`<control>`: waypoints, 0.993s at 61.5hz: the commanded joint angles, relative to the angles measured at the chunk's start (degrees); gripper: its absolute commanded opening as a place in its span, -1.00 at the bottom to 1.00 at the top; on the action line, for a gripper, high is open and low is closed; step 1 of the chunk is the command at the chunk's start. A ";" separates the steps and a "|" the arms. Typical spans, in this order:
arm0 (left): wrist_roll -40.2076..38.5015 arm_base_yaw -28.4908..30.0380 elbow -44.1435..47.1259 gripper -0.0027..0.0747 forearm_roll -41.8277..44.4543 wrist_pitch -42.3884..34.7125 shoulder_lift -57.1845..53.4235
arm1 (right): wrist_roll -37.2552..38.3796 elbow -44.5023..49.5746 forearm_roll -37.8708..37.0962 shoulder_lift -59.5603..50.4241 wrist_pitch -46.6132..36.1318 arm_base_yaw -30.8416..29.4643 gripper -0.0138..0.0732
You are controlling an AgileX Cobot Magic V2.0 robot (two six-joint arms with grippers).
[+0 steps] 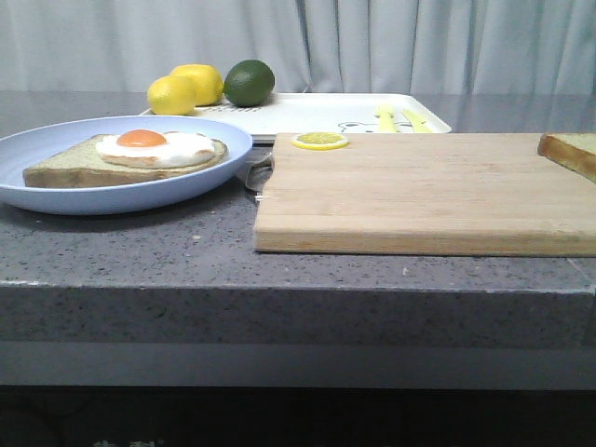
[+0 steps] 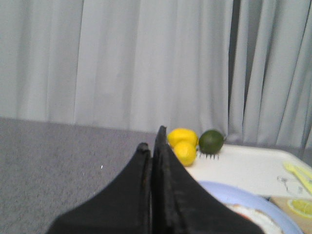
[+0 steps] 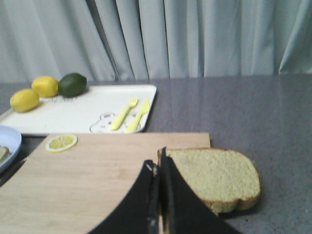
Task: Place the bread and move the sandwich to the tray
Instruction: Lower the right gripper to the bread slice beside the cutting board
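1. Beyond the right gripper [image 3: 159,168] a wooden cutting board [image 1: 424,191] lies on the grey table [image 1: 140,256]; a lemon slice [image 3: 61,142] rests at its far corner. Two lemons [image 1: 185,89] and a lime [image 1: 250,82] sit on the tray's far end.
2. The bread [image 3: 214,176], pale with a brown crust, lies just beside the right gripper, partly on the board's edge.
3. The sandwich [image 1: 140,156], one toast slice with a fried egg on a light-blue plate, lies just beyond the left gripper [image 2: 152,146].
4. The white tray [image 3: 83,114] carries a yellow fork and knife [image 3: 129,114] and a small dark print, not readable.
5. Both grippers have their fingers pressed together and hold nothing.
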 commanded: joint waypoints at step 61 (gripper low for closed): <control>-0.45 0.10 -7.88 0.49 1.19 0.52 14.06 | -0.07 -10.62 -0.05 16.70 -1.23 -0.01 0.68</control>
